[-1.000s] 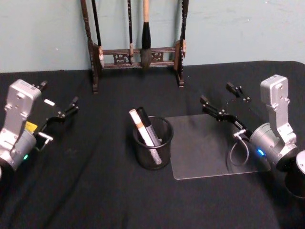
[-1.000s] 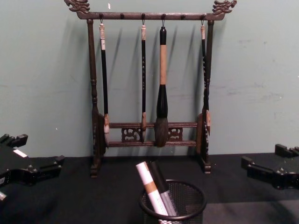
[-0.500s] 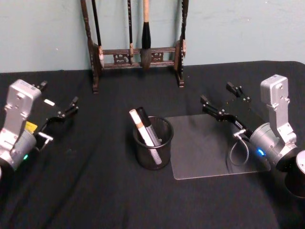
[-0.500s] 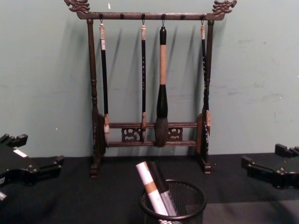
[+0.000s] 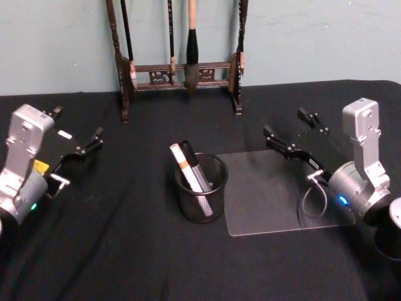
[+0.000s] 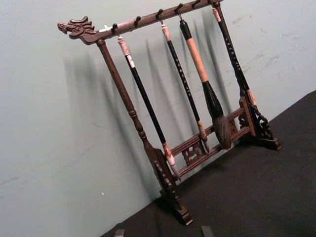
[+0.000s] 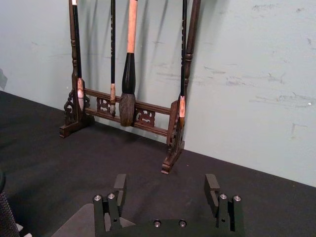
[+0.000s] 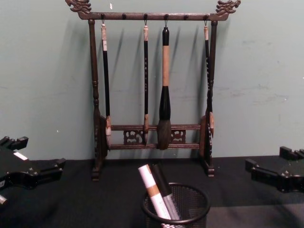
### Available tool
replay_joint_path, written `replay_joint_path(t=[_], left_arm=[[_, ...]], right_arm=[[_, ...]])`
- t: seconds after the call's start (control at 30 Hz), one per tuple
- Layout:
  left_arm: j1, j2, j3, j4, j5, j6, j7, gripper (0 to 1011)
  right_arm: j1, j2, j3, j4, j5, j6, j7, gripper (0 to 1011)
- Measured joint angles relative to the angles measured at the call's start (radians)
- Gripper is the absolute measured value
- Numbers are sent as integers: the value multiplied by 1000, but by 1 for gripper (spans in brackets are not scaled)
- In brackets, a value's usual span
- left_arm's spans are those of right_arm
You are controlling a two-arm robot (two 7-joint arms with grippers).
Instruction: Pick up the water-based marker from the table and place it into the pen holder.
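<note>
The scene is evenly and moderately lit from above — no hard glare is seen. Soft, doubled shadows of the brush rack (image 8: 152, 90) are cast on the green wall (image 8: 266, 71), toward 8 o'clock in the chest view. Detail in the black tablecloth (image 5: 125, 251) is swallowed by darkness. A faint sheen is carried by the clear mat (image 5: 269, 194). Slight softness is noted throughout — the wrist views included.

Looks like a lab test bench, not a home: table draped in black cloth (image 5: 125, 251) against a bare, scuffed teal wall (image 8: 256, 71), staged props only, a calligraphy brush rack (image 8: 154, 80), a mesh pen holder (image 5: 202, 188), a clear mat (image 5: 269, 188).
</note>
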Motion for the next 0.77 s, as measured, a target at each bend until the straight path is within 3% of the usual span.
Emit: replay_joint_path(t=[0.77], left_arm=[[0,0,0,0,0,0,0,1001]], right_arm=[[0,0,0,0,0,0,0,1000]])
